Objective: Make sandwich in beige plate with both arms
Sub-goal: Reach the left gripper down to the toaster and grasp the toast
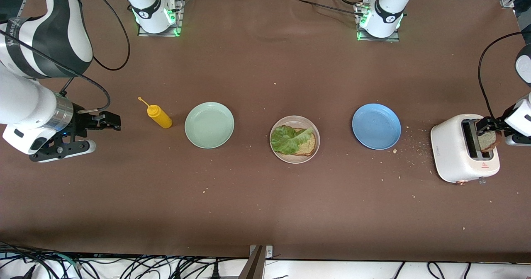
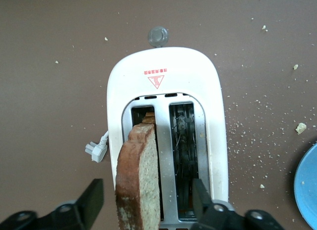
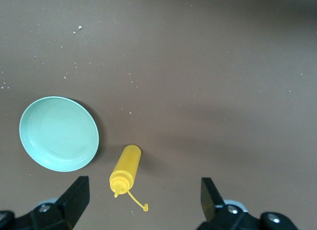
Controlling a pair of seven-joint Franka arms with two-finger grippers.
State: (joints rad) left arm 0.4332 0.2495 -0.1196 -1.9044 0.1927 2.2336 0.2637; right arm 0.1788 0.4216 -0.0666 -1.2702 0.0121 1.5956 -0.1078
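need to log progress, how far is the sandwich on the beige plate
Done: one bread slice with the lettuce leaf on top lies on the beige plate. In hand: the left gripper straddles the second slice standing in the toaster, fingers not yet touching it. Left: lift it and set it on the lettuce. The right gripper waits open over the table by the mustard bottle.

My arms are glossy white shells with broad black bands. The right arm [image 1: 37, 63] carries a brushed-metal wrist ring, grey lettering and a looping black cable. Each claw has matte black fingers [image 3: 74, 198] on a black crossbar with grey screws. My white bases [image 1: 153, 11] glow green, each capped by a red button.
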